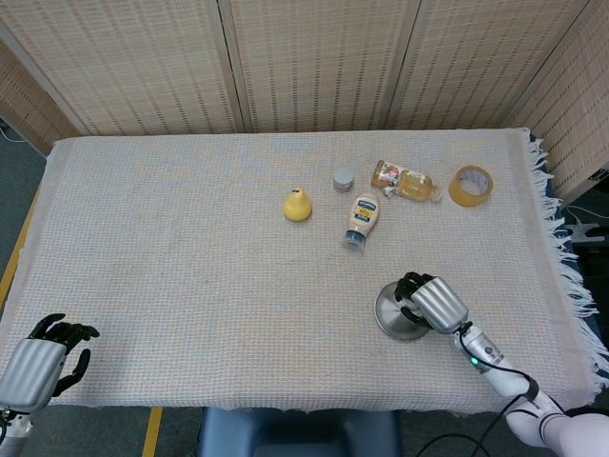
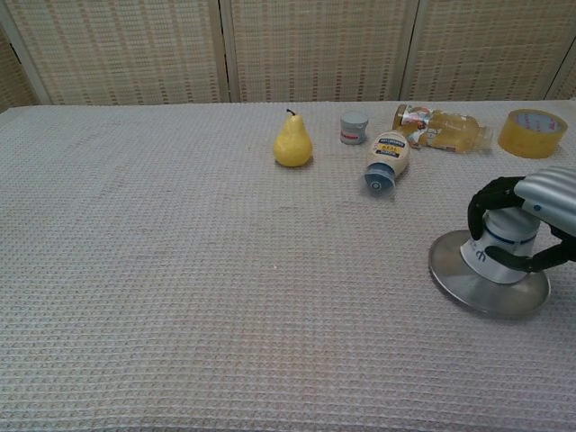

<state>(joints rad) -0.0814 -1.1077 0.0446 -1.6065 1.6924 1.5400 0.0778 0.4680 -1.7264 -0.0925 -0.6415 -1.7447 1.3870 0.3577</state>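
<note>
My right hand (image 1: 431,303) (image 2: 533,214) grips a white cup on a round metal plate (image 1: 395,313) (image 2: 486,283) that lies flat on the woven cloth near the table's front right. Its dark fingers (image 2: 490,200) wrap around the cup from the side. My left hand (image 1: 40,358) hangs off the front left corner of the table, fingers curled in, holding nothing; the chest view does not show it.
A yellow pear (image 1: 298,205) (image 2: 292,141), a small grey cap (image 1: 343,178) (image 2: 354,127), a lying mayonnaise bottle (image 1: 362,219) (image 2: 387,160), a lying clear bottle (image 1: 406,181) (image 2: 441,127) and a tape roll (image 1: 471,185) (image 2: 532,132) sit at the back right. The cloth's fringed edge (image 1: 571,276) runs along the right side.
</note>
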